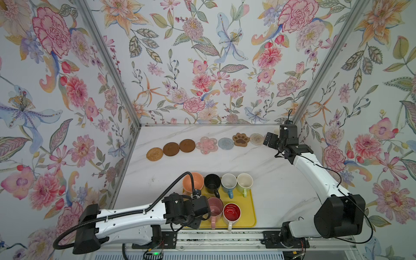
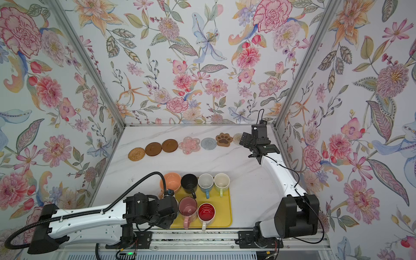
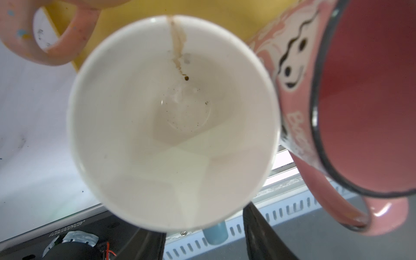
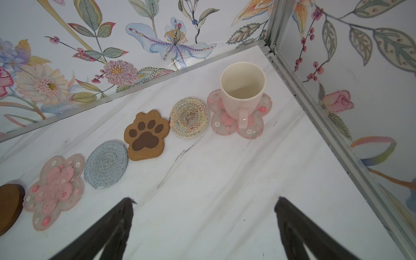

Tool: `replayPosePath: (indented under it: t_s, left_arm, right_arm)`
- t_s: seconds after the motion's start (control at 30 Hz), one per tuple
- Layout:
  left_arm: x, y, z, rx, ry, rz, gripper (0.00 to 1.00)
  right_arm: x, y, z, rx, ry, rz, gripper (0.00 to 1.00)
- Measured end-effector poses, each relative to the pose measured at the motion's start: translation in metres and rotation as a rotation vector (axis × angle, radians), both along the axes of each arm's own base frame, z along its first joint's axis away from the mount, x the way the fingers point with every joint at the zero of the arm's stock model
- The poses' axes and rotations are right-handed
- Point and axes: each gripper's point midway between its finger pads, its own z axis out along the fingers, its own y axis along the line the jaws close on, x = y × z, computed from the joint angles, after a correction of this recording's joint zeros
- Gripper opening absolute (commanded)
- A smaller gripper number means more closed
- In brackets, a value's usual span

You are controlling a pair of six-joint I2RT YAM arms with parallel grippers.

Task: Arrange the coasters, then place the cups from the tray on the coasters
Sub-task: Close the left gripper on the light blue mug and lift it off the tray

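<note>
Yellow tray [image 1: 247, 209] is lying at the front of the marble table [image 1: 281, 180] and is carrying cups in two rows. In both top views its far row is showing, left to right, the peach cup [image 1: 193, 181], the black cup [image 1: 212, 182], a blue-handled white cup [image 1: 229, 183] and a green-handled white cup [image 1: 244, 182]. The pink cup [image 1: 215, 208] and the red-inside white cup [image 1: 231, 212] are standing side by side in the near row.

The left gripper [image 3: 205, 219] is hanging over the tray's near left part. It is covering a further white cup [image 3: 173, 121], which only the left wrist view is showing, upright and just beside the pink cup. The jaws are standing apart on either side of that cup's blue handle [image 3: 215, 231], with a gap on each side; nothing is being gripped.

Seven coasters are lying in a line along the back of the table:
- rattan coaster [image 1: 154, 154]
- dark brown disc [image 1: 171, 149]
- second dark brown disc [image 1: 187, 145]
- pink flower coaster [image 1: 206, 145]
- grey coaster [image 1: 225, 143]
- paw coaster [image 1: 240, 139]
- zigzag-patterned coaster [image 1: 256, 139]

A second pink flower coaster [image 4: 252, 131] is sitting in the back right corner and is bearing a pink-handled white cup [image 4: 242, 90]. The right gripper [image 4: 203, 200] is hovering near it, jaws spread wide and empty.
</note>
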Motion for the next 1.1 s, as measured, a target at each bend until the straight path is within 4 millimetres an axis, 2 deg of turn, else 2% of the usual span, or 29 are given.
replayPosePath:
  t_s: [0.43,1.1]
  left_arm:
    - [0.006,0.006,-0.013,0.011,0.004,0.038,0.46]
    - [0.006,0.017,-0.014,0.023,0.006,0.050,0.00]
  right_arm:
    - [-0.002,0.000,-0.005,-0.002,0.010,0.004,0.99]
    - [-0.002,0.006,-0.004,0.010,0.008,0.025,0.99]
